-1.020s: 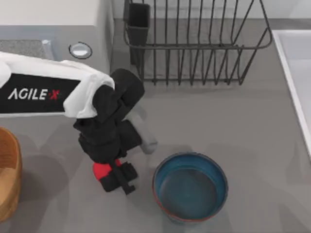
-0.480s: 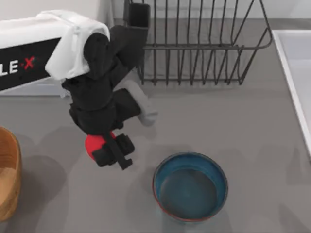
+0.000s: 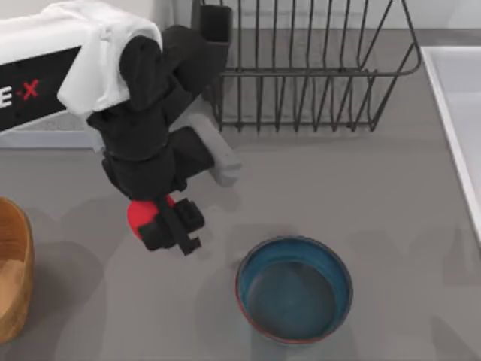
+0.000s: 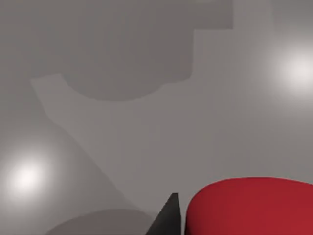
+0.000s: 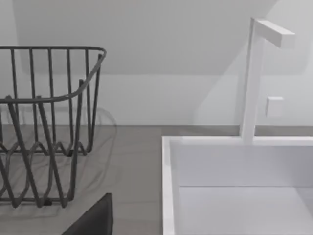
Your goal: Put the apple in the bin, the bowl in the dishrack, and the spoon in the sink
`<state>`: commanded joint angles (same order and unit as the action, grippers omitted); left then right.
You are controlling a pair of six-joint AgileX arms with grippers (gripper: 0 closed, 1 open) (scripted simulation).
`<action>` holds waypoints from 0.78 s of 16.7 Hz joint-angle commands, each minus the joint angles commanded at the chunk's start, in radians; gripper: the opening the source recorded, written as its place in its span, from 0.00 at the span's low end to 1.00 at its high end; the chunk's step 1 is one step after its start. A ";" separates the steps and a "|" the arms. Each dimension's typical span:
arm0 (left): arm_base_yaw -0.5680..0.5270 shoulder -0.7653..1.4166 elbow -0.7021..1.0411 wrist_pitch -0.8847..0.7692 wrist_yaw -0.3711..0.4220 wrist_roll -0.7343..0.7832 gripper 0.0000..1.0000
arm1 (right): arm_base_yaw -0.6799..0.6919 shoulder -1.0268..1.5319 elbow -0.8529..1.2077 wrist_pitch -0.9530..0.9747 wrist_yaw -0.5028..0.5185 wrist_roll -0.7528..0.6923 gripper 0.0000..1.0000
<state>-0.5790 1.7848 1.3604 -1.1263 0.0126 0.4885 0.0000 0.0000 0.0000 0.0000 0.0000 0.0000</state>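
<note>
Top view, left gripper (image 3: 167, 224) jaws clamp half-hidden apple (image 3: 138, 216), bin (image 3: 13, 280) cropped

Grey table (image 3: 391, 195) with bowl (image 3: 294, 289), dishrack (image 3: 308, 68), bin (image 3: 11, 278).

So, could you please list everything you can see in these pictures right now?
apple: one, red, held off the table, left of the bowl
bowl: one, teal-blue, on the table at bottom centre
bin: one, tan wood, at the table's left edge
dishrack: one, black wire, top centre
sink: one, white, right side, with a faucet
table: one, grey
left gripper: black, jaws shut on the apple
</note>
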 joint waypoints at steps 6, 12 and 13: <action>0.216 -0.056 -0.008 -0.048 0.012 0.269 0.00 | 0.000 0.000 0.000 0.000 0.000 0.000 1.00; 0.483 -0.169 -0.041 -0.134 0.019 0.700 0.00 | 0.000 0.000 0.000 0.000 0.000 0.000 1.00; 0.519 -0.191 -0.049 -0.148 0.019 0.769 0.00 | 0.000 0.000 0.000 0.000 0.000 0.000 1.00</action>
<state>-0.0604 1.5941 1.3113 -1.2748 0.0315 1.2572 0.0000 0.0000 0.0000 0.0000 0.0000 0.0000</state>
